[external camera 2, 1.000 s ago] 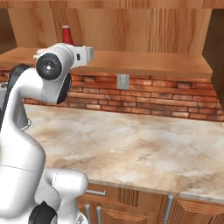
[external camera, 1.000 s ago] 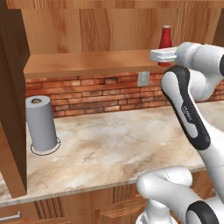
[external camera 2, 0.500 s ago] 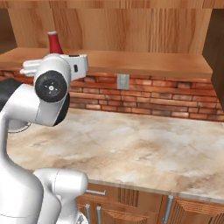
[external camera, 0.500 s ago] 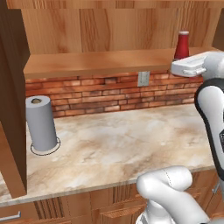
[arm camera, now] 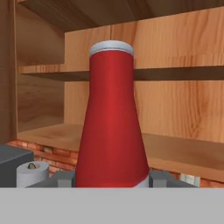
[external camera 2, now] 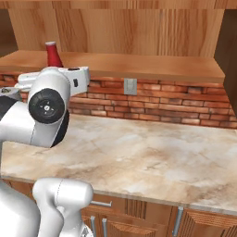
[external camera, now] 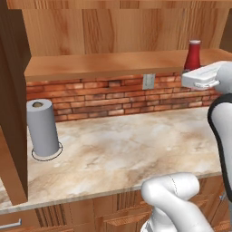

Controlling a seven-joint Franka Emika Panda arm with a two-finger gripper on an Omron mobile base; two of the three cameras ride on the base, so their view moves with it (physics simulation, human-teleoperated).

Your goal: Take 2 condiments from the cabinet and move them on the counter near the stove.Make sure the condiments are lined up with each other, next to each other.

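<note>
One condiment, a red bottle (arm camera: 112, 127) with a pale cap, stands upright between my gripper's (arm camera: 111, 178) two dark fingertips, which are shut on its base. From the left base view the red bottle (external camera: 193, 55) rises just above my white hand, with the gripper (external camera: 194, 70) at the front right end of the cabinet (external camera: 104, 65) shelf. The right base view has the bottle (external camera 2: 53, 54) over the hand, gripper (external camera 2: 54, 68) beneath it, at the shelf's left end. The beige marbled counter (external camera: 136, 149) lies below. The stove is out of view.
A grey paper towel roll (external camera: 43, 129) stands on the counter at the left, close to the cabinet's thick side panel (external camera: 13, 104). A wall outlet (external camera: 148, 81) sits in the brick backsplash. My white arm crosses the lower part of both base views.
The hand has drawn the red bottle out from the shelf toward the base and a little lower. The grip stays shut and the paper towel roll has not moved.
</note>
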